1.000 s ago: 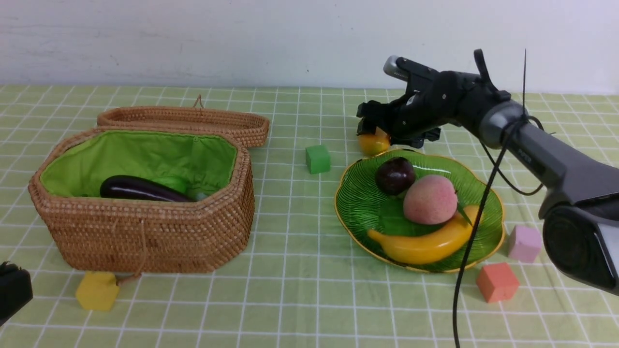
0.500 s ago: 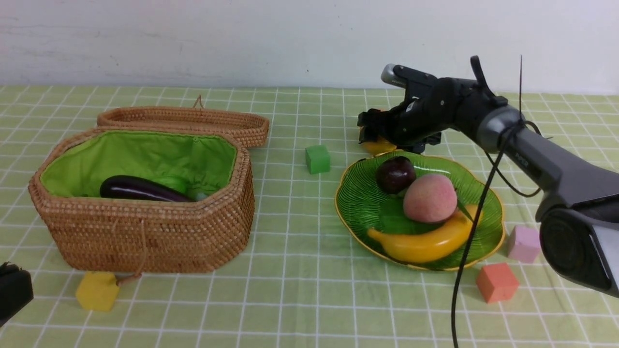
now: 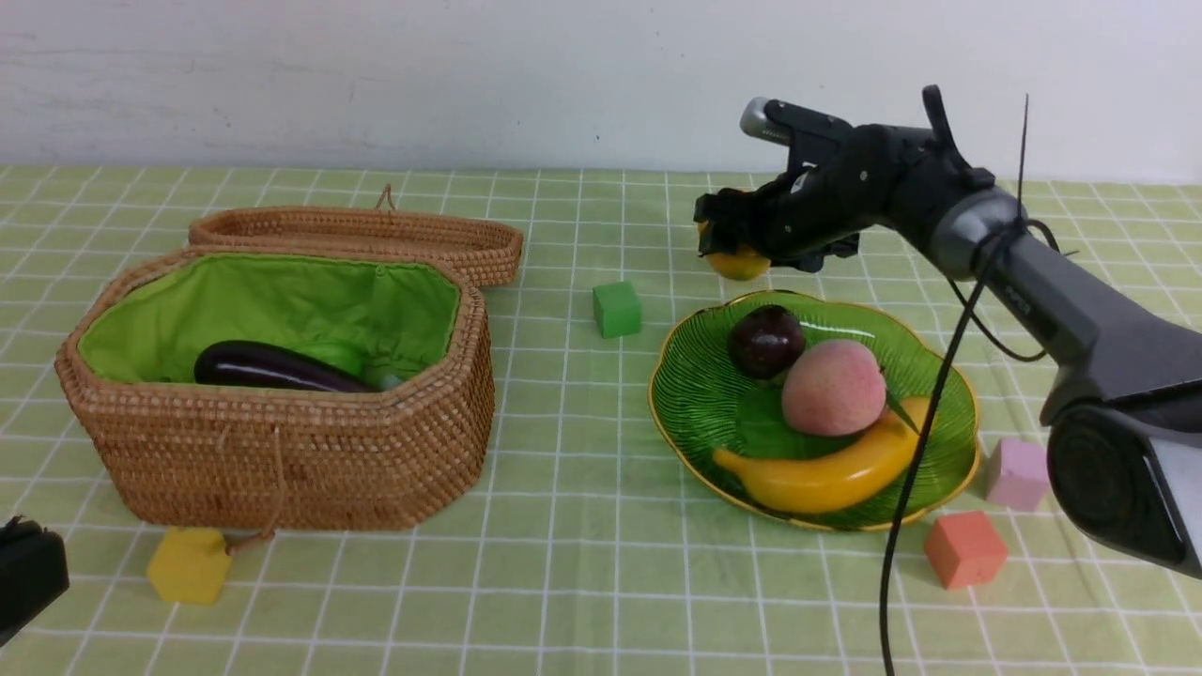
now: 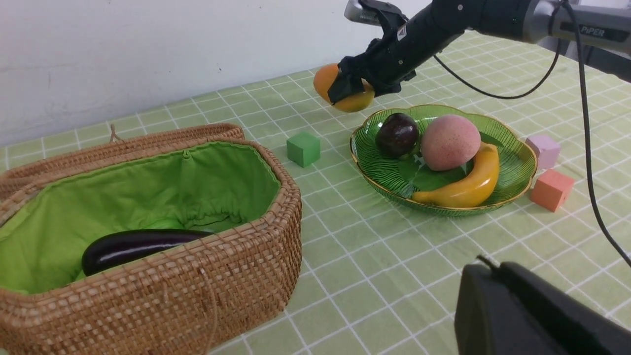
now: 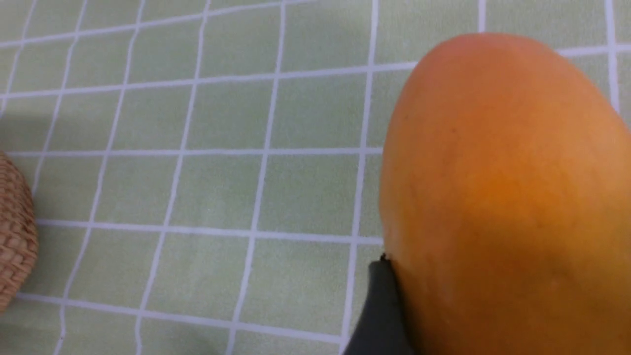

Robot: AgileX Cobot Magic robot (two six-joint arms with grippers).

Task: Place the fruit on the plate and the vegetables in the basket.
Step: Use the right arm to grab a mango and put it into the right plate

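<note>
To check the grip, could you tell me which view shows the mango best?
The left wrist view: the mango shows clear of the cloth in the right gripper. The front view mostly hides it behind the gripper; the right wrist view gives only a cropped close-up.

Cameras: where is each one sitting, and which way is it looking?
Front view: between the arms, facing the wall across basket and plate; right arm shows, left gripper's edge.
Left wrist view: low on the left arm, looking over the basket toward the plate; its own gripper shows, plus the right arm.
Right wrist view: on the right arm, looking down at the cloth; one finger touches the mango.
All three show the mango.
</note>
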